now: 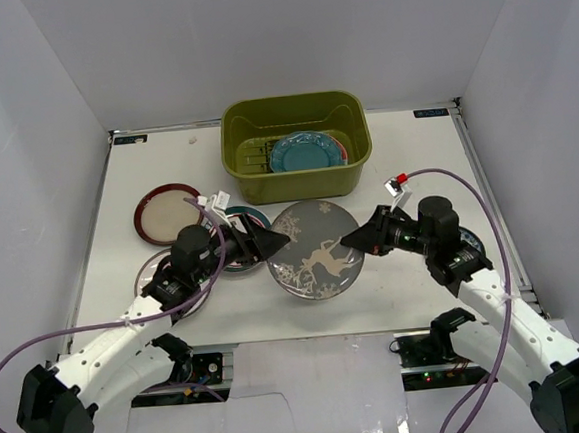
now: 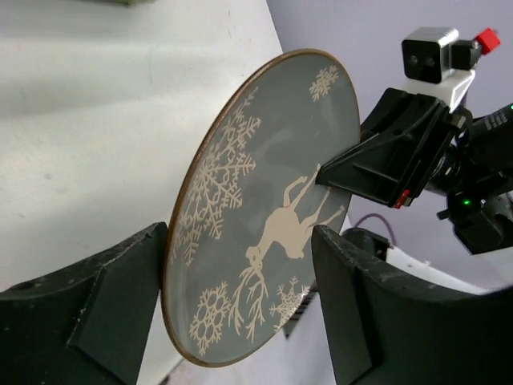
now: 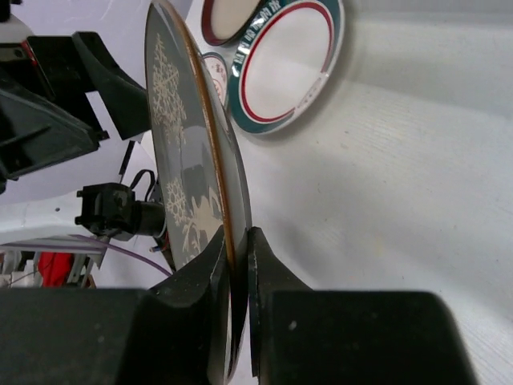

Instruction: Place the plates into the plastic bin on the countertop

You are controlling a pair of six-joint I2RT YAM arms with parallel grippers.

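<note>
The grey plate (image 1: 315, 250) with a white reindeer and snowflakes is held tilted above the middle of the countertop (image 1: 415, 156). My right gripper (image 1: 348, 240) is shut on its right rim; the right wrist view shows both fingers pinching the rim (image 3: 238, 241). My left gripper (image 1: 279, 239) is open, and its wide-apart fingers straddle the plate's left edge (image 2: 239, 253) without clamping it. The olive-green plastic bin (image 1: 240, 155) stands at the back centre. It holds the scalloped teal plate (image 1: 300, 153) on top of the red-and-teal plate (image 1: 340, 148).
The maroon-rimmed cream plate (image 1: 166, 211) lies at the left. The teal-rimmed white plate (image 1: 248, 218) lies partly under my left gripper and also shows in the right wrist view (image 3: 288, 68). Another plate (image 1: 152, 277) lies under the left arm. White walls bound three sides.
</note>
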